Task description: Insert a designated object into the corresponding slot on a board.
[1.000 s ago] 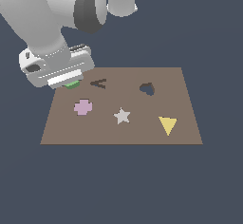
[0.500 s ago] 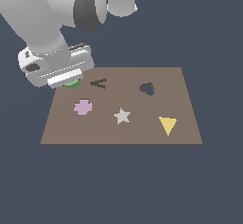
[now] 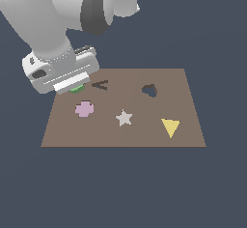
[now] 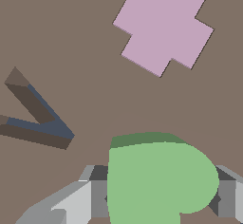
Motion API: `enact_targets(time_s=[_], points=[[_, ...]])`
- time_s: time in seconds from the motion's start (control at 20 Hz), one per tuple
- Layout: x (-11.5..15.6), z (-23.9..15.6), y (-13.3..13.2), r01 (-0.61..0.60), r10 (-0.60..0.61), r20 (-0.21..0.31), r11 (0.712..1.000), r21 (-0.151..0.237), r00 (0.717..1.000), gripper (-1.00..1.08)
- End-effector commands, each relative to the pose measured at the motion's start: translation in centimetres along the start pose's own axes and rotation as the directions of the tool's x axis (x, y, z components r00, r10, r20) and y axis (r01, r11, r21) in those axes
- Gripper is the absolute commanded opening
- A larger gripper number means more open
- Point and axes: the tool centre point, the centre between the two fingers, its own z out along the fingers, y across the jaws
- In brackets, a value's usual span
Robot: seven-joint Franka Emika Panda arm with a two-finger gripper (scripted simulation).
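The board (image 3: pixel 193 125) is lying flat, a plain matte brown rectangle with no grain or sheen, standing out against the dark blue-grey ground around it. Sitting on it are flat pastel pieces: a pink cross (image 3: pixel 84 108) with blocky arms, a pale grey five-pointed star (image 3: pixel 124 118) and a yellow triangle (image 3: pixel 170 127) pointing toward the near edge. Two dark cutouts are showing too: an A-shaped cutout (image 3: pixel 100 85), whose sloped walls are catching brown and bluish shading in the wrist view, and the heart-shaped slot (image 3: pixel 149 90) toward the exterior view's right.

The green block (image 4: pixel 159 182) is smooth, bright and rounded, with a darker green side. It is held above the board's far corner on the exterior view's left, mostly hidden there under the arm's bulky white wrist, well apart from the slot. In the wrist view the gripper (image 4: pixel 161 197) is straddling it, with the grey fingers (image 4: pixel 97 194) pressing against its two sides, so the jaws are looking closed narrowly on the block. The cross is lying near it and the A cutout just to one side.

Compared with a second ago, the green sliver under the wrist is showing slightly lower and further right against the board's corner, so the block seems to be shifting a little. Everything on the board is staying where it was.
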Motion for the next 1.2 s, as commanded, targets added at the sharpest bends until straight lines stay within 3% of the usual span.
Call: enact_targets(time_s=[0.0,0.25,0.5,0.7,1.15], points=[[1.4,-0.1,-0.6,0.063,-0.063,-0.001,0.998,-0.001,0.998,-1.0],[5.4,-0.2,-2.7,0.25,-0.25,-0.001,0.968,-0.001,0.968,-1.0],[9.6,-0.3,-6.5,0.469,-0.469,0.0,0.883,-0.002,0.883,-1.0],[12.2,-0.5,-10.1,0.625,-0.625,0.0,0.781,-0.003,0.781,-1.0],[15.1,-0.6,-18.5,0.868,-0.868,0.0,0.497,-0.003,0.497,-1.0]])
